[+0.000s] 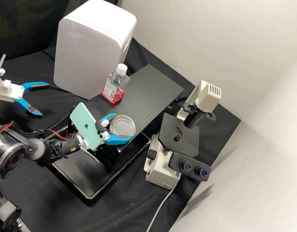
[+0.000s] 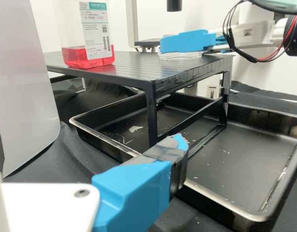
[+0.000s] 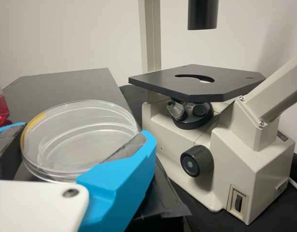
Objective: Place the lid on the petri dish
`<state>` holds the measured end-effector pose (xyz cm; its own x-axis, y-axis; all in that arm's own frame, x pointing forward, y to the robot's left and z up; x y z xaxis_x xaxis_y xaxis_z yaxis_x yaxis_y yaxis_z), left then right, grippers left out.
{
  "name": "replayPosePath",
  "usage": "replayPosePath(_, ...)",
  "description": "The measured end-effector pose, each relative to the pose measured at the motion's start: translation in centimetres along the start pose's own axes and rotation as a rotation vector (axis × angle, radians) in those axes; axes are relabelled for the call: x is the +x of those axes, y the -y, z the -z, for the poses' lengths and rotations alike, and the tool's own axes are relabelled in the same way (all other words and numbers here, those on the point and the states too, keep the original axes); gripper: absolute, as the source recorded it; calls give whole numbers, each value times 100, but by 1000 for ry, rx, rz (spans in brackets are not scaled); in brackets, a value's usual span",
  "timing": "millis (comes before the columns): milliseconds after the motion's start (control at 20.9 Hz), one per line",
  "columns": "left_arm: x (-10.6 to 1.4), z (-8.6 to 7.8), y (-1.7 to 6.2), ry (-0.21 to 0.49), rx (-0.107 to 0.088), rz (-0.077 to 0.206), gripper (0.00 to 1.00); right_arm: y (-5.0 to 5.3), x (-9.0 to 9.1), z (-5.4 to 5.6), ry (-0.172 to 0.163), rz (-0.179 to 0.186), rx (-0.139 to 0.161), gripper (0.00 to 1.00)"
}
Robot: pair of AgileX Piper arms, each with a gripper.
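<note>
A clear round petri dish (image 1: 122, 126) with its lid on top rests at the near corner of the black raised shelf (image 1: 148, 90). My right gripper (image 1: 123, 126) straddles it, one blue finger on each side, both touching the lid's rim. In the right wrist view the lid (image 3: 80, 137) sits between the fingertips (image 3: 138, 150). The left wrist view has that same gripper (image 2: 187, 41) over the dish (image 2: 179, 55) at the shelf's far corner. My left gripper (image 1: 44, 99) hangs open at the far left, in front of the white box, with nothing in it.
A flask of red liquid (image 1: 114, 84) stands on the shelf's back part. The shelf straddles a black tray (image 1: 90, 180). A white box (image 1: 90, 45) stands behind, and a microscope (image 1: 180, 138) is close on the right of the dish.
</note>
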<state>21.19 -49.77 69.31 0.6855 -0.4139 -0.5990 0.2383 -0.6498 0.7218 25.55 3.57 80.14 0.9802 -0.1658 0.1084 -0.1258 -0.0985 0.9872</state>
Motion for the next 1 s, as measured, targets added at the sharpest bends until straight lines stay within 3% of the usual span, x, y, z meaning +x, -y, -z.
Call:
replayPosePath(191,0,0,0,0,0,0,100,-4,-2,4,-2,-1,1,0)
replayPosePath(239,0,0,0,0,0,0,100,-5,-2,3,-1,-2,2,100)
replayPosePath(478,0,0,0,0,0,0,100,-2,-2,1,2,1,-6,100)
replayPosePath(622,0,0,0,0,0,0,100,0,-2,-1,3,3,-32,100)
replayPosePath(1005,0,0,0,0,0,0,100,11,-11,0,16,-2,-46,100)
